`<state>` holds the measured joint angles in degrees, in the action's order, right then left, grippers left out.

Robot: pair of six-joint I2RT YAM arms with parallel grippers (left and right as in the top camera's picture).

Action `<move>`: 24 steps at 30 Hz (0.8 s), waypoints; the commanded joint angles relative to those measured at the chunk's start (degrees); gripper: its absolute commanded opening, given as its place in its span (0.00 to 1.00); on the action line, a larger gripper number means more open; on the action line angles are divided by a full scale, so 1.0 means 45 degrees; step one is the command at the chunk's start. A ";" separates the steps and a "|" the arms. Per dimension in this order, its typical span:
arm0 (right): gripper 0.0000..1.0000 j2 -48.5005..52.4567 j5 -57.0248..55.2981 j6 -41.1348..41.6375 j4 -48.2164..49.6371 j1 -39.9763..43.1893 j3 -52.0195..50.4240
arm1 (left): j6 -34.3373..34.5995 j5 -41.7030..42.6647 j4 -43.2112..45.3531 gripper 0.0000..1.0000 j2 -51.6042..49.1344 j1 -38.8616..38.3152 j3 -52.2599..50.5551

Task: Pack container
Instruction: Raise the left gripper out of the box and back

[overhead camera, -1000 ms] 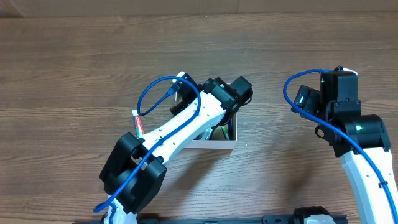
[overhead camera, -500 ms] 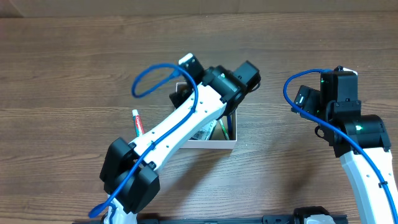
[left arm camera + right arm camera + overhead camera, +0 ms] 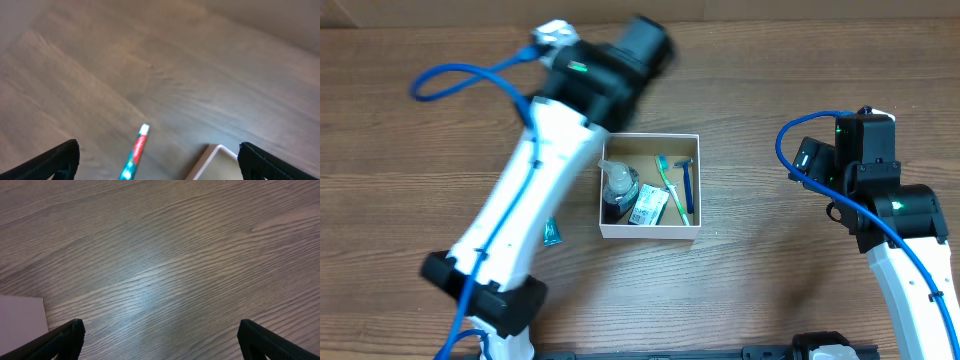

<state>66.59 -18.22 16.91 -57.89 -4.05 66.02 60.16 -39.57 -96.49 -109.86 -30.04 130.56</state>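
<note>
The container (image 3: 648, 231), a white box with a brown inside, sits mid-table. In it lie a clear pump bottle (image 3: 619, 190), a small packet (image 3: 648, 207), a green toothbrush (image 3: 668, 183) and a blue razor (image 3: 687, 186). A red and teal toothpaste tube (image 3: 552, 232) lies on the table left of the box, partly under my left arm. My left gripper (image 3: 642, 48) is raised behind the box, blurred. In the left wrist view it is open and empty (image 3: 159, 167), above the tube (image 3: 135, 152) and a container corner (image 3: 212, 159). My right gripper (image 3: 807, 160) is open and empty (image 3: 160, 345) to the right of the box.
The wooden table (image 3: 770, 270) runs all around. A cardboard wall (image 3: 800, 10) lines the far edge. The right wrist view shows a white box wall (image 3: 20, 317) at lower left.
My left arm has lifted off the container and swung up to the far side, uncovering the contents. The toothpaste tube stays on the table. The right arm has not moved.
</note>
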 commanded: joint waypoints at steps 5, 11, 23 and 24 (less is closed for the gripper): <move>1.00 -0.0029 -0.0131 0.0068 0.0068 0.0063 0.0248 | -0.6810 0.4959 -0.0058 1.00 0.0772 0.3453 0.0330; 1.00 -0.0015 -0.0131 0.0068 0.0073 0.0063 0.0248 | -0.9821 0.7830 0.0738 1.00 0.0772 0.4741 -0.0180; 1.00 -0.0005 -0.0131 0.0068 0.0073 0.0063 0.0248 | -1.0010 0.8116 0.4410 1.00 0.0772 0.4833 -0.3269; 1.00 -0.0010 -0.0131 0.0068 0.0068 0.0063 0.0248 | -1.0142 0.8213 0.4614 1.00 0.0772 0.4838 -0.3453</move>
<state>66.59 -18.24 16.88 -57.89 -4.05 66.02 16.91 -4.97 -78.17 -107.46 -8.62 117.86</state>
